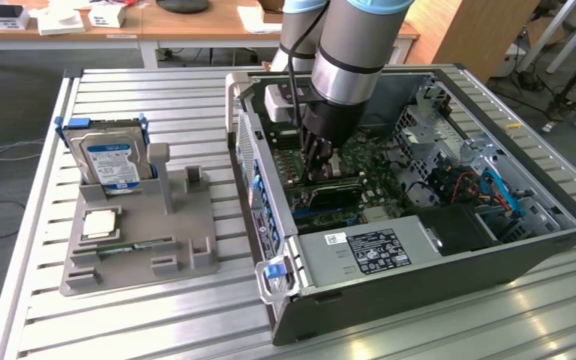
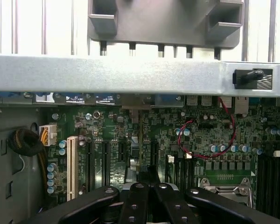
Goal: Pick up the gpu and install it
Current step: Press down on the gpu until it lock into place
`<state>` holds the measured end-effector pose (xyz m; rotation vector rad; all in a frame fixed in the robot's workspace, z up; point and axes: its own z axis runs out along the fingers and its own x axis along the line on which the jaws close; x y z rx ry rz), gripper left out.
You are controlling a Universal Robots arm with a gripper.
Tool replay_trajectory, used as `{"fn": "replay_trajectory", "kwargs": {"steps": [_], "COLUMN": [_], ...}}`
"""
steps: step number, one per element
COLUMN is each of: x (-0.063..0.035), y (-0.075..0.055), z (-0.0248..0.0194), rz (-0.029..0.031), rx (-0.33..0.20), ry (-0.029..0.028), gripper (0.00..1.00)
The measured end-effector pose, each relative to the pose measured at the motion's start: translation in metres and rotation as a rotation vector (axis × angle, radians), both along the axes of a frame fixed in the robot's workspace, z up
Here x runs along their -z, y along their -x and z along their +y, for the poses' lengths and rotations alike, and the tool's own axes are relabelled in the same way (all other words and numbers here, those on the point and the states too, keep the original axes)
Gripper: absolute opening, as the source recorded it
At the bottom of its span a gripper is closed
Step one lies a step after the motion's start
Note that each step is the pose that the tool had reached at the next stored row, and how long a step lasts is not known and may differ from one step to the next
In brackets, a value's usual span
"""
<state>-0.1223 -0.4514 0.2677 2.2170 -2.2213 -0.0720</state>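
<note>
Flanking gpu (image 1: pixel 330 190): hard drive (image 1: pixel 111 163), power supply (image 1: pixel 373 252).

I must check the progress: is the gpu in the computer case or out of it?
In: the gpu stands among the boards inside the open computer case, under the shut gripper.

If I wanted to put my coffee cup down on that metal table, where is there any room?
The slatted table is bare in front of the grey parts tray, and along the far edge behind the hard drive and the open computer case. The narrow strip between tray and case is tight. Inside the case is crowded, with the gripper down over the motherboard.
</note>
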Motion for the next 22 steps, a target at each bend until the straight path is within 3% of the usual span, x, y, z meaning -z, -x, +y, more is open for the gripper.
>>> {"fn": "replay_trajectory", "kwargs": {"steps": [22], "x": [0.001], "y": [0.0007], "z": [-0.0021], "rz": [0.0], "rx": [-0.001], "ry": [0.0002], "gripper": [0.11]}}
